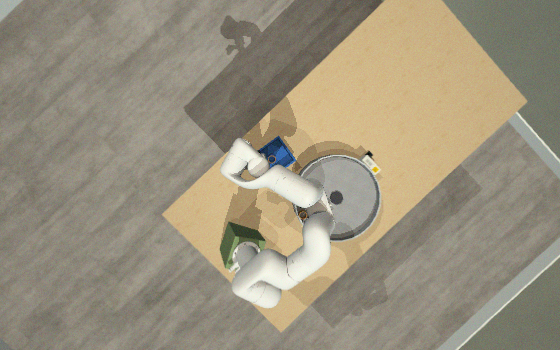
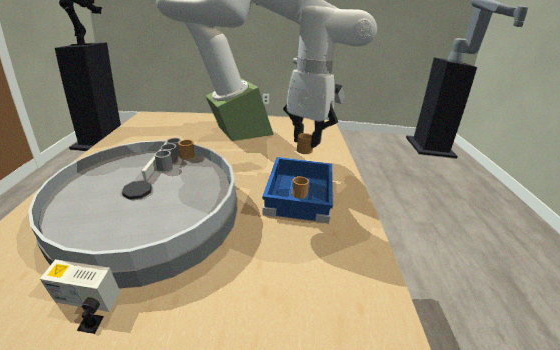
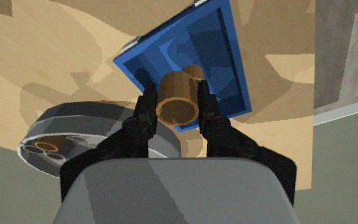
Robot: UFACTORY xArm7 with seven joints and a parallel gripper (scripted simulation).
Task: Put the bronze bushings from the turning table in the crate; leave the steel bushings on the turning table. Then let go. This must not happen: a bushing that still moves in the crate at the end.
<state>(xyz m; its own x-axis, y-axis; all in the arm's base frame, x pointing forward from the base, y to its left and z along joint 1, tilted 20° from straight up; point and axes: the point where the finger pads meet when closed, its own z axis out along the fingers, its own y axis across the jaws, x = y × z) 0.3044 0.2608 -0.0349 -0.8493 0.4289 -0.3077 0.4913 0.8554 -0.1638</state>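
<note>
My gripper (image 2: 309,141) is shut on a bronze bushing (image 2: 304,143) and holds it in the air above the far side of the blue crate (image 2: 290,188). In the wrist view the held bushing (image 3: 177,98) sits between the black fingers, over the crate (image 3: 195,55). One bronze bushing (image 2: 300,187) stands upright inside the crate. On the grey turning table (image 2: 134,202), one bronze bushing (image 2: 186,149) stands near the far rim beside steel bushings (image 2: 164,160). The arm hides most of this group in the overhead view.
A green block (image 2: 239,112) carries the arm's base behind the crate. A small white control box (image 2: 79,283) sits at the turning table's near edge. A dark hub (image 2: 136,190) marks the table's centre. Black pedestals (image 2: 88,90) stand at the room's sides.
</note>
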